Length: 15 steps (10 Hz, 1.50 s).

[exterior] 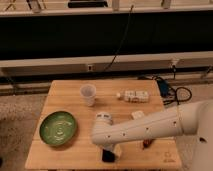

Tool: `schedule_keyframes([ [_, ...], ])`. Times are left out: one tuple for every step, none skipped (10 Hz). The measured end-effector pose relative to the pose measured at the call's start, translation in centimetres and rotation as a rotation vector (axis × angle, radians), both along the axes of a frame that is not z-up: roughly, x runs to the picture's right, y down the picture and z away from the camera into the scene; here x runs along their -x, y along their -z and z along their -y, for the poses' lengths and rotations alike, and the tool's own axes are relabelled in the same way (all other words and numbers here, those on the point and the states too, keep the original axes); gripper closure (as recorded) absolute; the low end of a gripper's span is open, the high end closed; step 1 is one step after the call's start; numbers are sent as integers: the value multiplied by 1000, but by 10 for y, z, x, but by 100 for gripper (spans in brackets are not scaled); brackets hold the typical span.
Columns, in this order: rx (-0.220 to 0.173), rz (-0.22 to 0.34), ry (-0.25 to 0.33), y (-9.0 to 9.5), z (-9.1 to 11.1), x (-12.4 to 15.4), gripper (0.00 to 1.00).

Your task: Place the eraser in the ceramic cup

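Observation:
The eraser [107, 156], a flat black block, lies near the front edge of the wooden table [70, 90]. My gripper [108, 150] is right on top of it, pointing down, and hides part of it. The white arm [150, 127] reaches in from the right. The ceramic cup [88, 94], small and white, stands upright at the back middle of the table, well beyond the gripper and slightly to its left.
A green plate [58, 128] sits at the table's left. A whitish flat block [134, 95] lies at the back right. A brown elongated object [146, 144] lies just right of the gripper, partly under the arm. Cables [172, 92] hang off the right edge.

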State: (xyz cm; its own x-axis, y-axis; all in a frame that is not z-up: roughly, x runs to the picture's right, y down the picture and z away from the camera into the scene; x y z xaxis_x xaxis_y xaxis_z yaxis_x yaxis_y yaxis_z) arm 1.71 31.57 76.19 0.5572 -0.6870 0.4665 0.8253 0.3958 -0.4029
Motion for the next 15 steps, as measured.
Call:
schedule_keyframes([
  [1, 0, 0, 0, 0, 0, 22],
  [2, -1, -1, -1, -1, -1, 23],
  [1, 1, 0, -1, -1, 0, 27],
  [0, 5, -1, -1, -1, 1, 27],
  [1, 5, -1, -1, -1, 1, 27],
  [3, 5, -1, -1, -2, 2, 27],
  [3, 4, -1, -1, -2, 1, 31],
  [3, 4, -1, -1, -2, 1, 32],
  [3, 4, -1, -1, -2, 2, 37],
  [3, 5, -1, -1, -1, 2, 43],
  [3, 5, -1, -1, -1, 2, 54],
  [2, 8, 0, -1, 0, 4, 63],
  [0, 10, -3, 1, 3, 6, 68],
  [2, 8, -1, 2, 3, 5, 70],
  [3, 7, 1, 3, 2, 4, 72],
])
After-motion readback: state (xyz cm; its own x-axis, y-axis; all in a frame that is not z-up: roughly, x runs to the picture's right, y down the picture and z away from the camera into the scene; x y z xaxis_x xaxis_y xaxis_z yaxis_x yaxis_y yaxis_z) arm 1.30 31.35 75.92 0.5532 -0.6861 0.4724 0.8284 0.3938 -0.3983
